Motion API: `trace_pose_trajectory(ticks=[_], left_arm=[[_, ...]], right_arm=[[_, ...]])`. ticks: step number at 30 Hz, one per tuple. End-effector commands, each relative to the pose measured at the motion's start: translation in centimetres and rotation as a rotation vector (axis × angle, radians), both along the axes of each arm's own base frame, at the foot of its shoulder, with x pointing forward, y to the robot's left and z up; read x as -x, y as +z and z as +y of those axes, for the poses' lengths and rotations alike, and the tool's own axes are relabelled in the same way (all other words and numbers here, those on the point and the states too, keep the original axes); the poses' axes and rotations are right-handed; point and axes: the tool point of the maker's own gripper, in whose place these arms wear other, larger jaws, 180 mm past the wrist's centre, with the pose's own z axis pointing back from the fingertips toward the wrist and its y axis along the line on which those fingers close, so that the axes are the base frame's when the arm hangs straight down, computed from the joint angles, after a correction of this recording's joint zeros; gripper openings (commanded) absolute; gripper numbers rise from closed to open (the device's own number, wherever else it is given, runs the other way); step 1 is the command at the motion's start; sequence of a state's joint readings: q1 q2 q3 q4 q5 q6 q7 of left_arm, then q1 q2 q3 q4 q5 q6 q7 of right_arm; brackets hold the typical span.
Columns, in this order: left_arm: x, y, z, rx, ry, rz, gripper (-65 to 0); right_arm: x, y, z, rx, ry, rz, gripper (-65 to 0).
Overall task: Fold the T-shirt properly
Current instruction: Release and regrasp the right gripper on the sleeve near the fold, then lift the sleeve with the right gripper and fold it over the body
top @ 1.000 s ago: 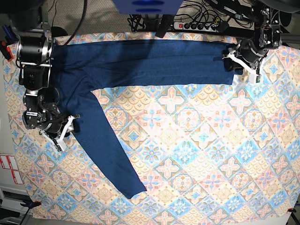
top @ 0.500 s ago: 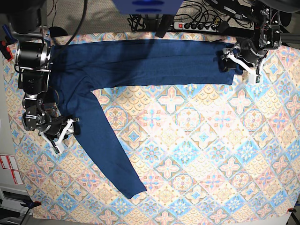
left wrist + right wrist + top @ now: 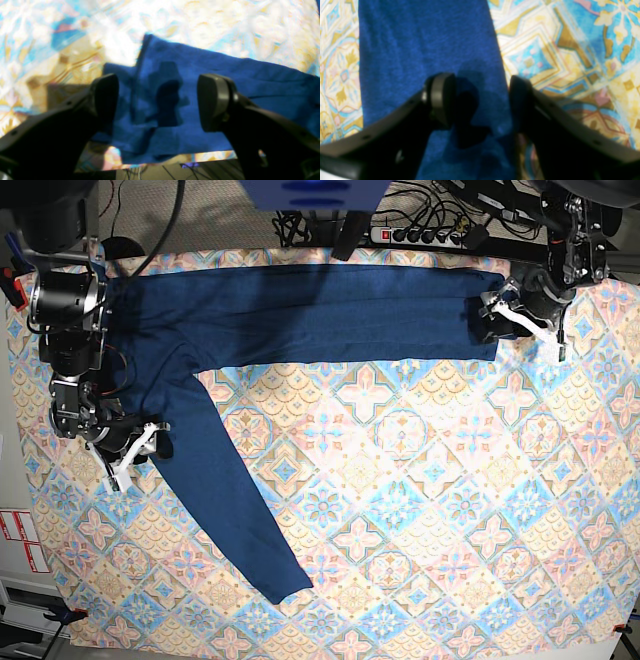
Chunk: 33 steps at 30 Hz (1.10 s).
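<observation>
The navy T-shirt [image 3: 300,315] lies flat along the table's far edge, one sleeve [image 3: 235,500] angling toward the camera. The left gripper [image 3: 157,102] hangs open above it, gripping nothing, and the right gripper is down at the sleeve, closing.

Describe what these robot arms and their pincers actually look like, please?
Both arms are black, built from chunky rounded motor segments, with thin dark cables along them. The left gripper and right gripper each have two black curved fingers ending in rounded greyish pads. From the base view, white brackets show at the fingers of each gripper.
</observation>
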State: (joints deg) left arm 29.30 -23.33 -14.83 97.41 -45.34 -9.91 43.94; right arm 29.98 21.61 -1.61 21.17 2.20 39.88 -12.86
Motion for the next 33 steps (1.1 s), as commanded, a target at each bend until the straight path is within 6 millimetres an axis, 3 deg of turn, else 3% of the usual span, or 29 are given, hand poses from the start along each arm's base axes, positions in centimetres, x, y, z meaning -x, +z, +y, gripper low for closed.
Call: trace_pose_trajectory(ticks=[1, 10, 15, 18, 25, 30, 33], left_arm=[[-1.1, 1.8, -0.2, -0.006, -0.019, -0.065, -18.1], [-2.2, 3.9, -1.2, 0.007, -0.017, -0.139, -18.1], [-2.1, 4.0, -0.6, 0.024, 0.052, -0.153, -18.4], [-2.0, 3.8, -0.6, 0.024, 0.056, -0.148, -18.6], [-2.0, 3.6, -0.5, 0.026, 0.058, -0.142, -18.6], [-2.0, 3.6, -0.5, 0.026, 0.058, -0.141, -18.6], [-2.3, 3.2, -0.5, 0.032, 0.061, -0.138, -18.6]], right_arm=[[-0.2, 0.4, -0.5, 0.028, 0.020, 0.008, -34.1], [1.5, -1.4, 1.2, 0.123, 0.187, 0.082, -65.0], [2.1, -1.5, 0.9, 0.099, 0.152, 0.062, -64.8], [1.5, 0.7, -1.7, 0.124, 0.097, -0.019, -64.8], [5.3, 4.9, -3.9, 0.289, 0.105, -0.087, -64.8], [9.5, 8.0, -3.0, 0.381, 0.141, -0.149, -64.8], [11.6, 9.3, -1.1, 0.405, 0.183, -0.179, -64.8]])
